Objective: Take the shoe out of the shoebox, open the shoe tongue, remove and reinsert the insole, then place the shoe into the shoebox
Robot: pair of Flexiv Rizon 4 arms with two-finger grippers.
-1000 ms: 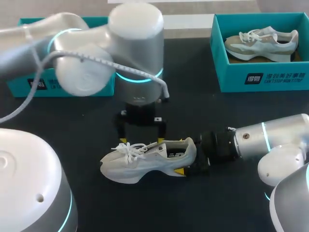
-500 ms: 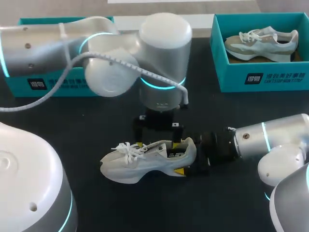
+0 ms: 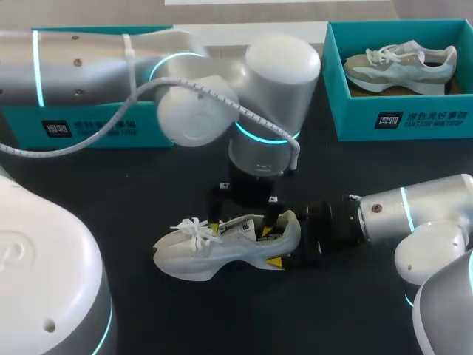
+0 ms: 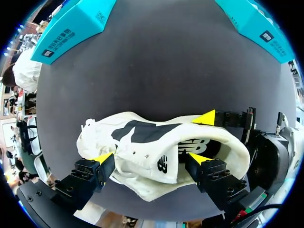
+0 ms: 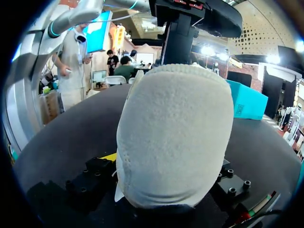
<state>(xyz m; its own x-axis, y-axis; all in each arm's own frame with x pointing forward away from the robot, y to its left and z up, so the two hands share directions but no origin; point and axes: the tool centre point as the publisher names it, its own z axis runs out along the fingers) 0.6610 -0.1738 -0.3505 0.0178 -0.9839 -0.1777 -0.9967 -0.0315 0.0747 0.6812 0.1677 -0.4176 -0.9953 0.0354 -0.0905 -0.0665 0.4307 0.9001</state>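
Observation:
A white shoe stands upright on the black table, toe toward the left. My right gripper is shut on its heel, which fills the right wrist view between the two fingers. My left gripper hangs open over the shoe's collar. In the left wrist view the left gripper straddles the shoe, one fingertip at the dark opening, the other beside the laces. The right gripper's finger shows against the heel's far side.
A teal shoebox at the back right holds a second beige and white shoe. Another teal box stands at the back left, partly hidden behind my left arm.
My left arm has swung to the right and come down, bringing its open fingers from behind the laces to the shoe's collar. The right gripper and the shoe have kept still.

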